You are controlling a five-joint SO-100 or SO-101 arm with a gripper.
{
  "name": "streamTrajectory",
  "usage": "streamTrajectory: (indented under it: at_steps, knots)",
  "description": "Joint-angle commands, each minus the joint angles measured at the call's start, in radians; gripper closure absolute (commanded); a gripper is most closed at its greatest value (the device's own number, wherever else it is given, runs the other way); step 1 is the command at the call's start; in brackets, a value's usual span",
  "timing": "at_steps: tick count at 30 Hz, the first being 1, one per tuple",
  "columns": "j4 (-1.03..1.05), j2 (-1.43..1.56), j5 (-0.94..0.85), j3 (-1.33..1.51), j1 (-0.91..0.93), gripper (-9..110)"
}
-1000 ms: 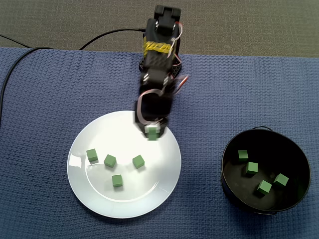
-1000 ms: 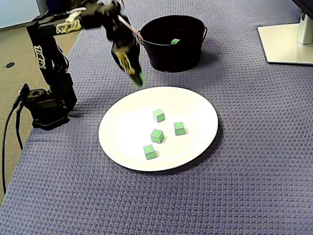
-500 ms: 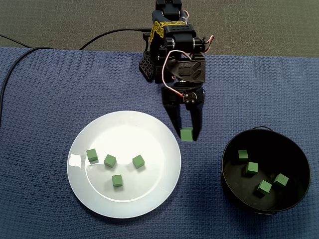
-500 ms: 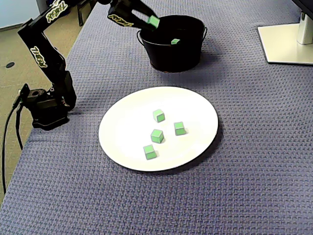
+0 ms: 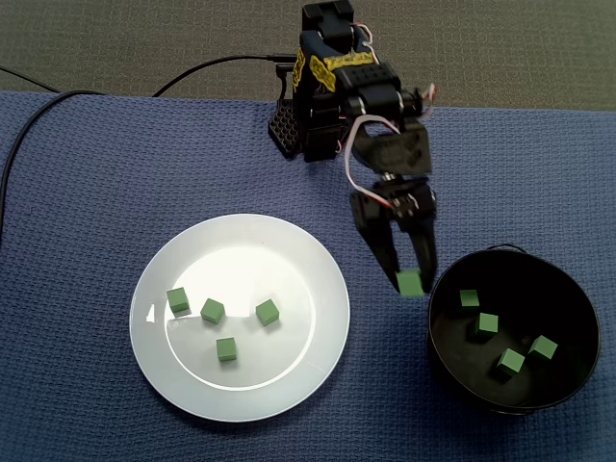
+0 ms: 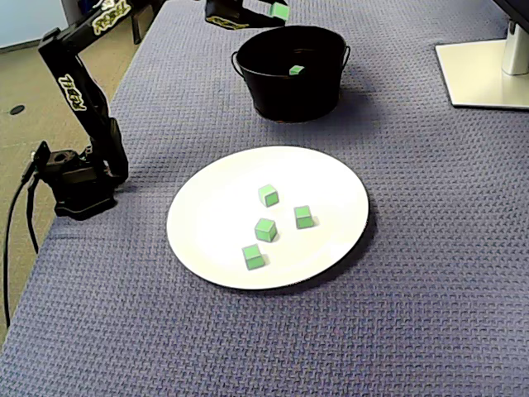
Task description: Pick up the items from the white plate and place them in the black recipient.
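Gripper (image 5: 410, 279) clenched on sm. green cube (image 5: 411, 284), just beside round black bucket (image 5: 549, 289); woven blue cloth (image 5: 96, 173) underneath.

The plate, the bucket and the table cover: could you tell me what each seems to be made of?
Plate: glossy white, probably glazed ceramic or hard plastic; it shows bright glare.
Bucket: smooth black, plastic or painted metal, hard to tell.
Cover: matte blue woven fabric with a waffle texture.

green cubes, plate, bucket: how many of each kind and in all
green cubes: 9 (4 on plate, 4 in bucket, 1 in the tool)
white plate: 1
black bucket: 1
total: 11
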Motion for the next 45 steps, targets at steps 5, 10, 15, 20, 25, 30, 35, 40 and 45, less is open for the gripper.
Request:
streamTrajectory:
  at_steps: [5,10,15,20,25,30,35,40,45]
  knots:
    - [-0.11,-0.107,0.006,0.044,-0.071,102]
    - [-0.109,-0.184,-0.003,0.067,-0.176,102]
    - [-0.103,-0.221,0.002,0.091,-0.275,102]
    - [-0.143,-0.285,-0.005,0.101,-0.298,101]
    - [-0.137,-0.236,-0.018,0.156,-0.29,74]
    - [0.087,-0.051,-0.083,0.081,-0.164,68]
    - [0.236,0.083,-0.261,0.034,0.081,69]
    - [0.351,0.066,-0.051,-0.009,0.35,81]
    - [0.518,-0.041,0.071,0.011,0.453,77]
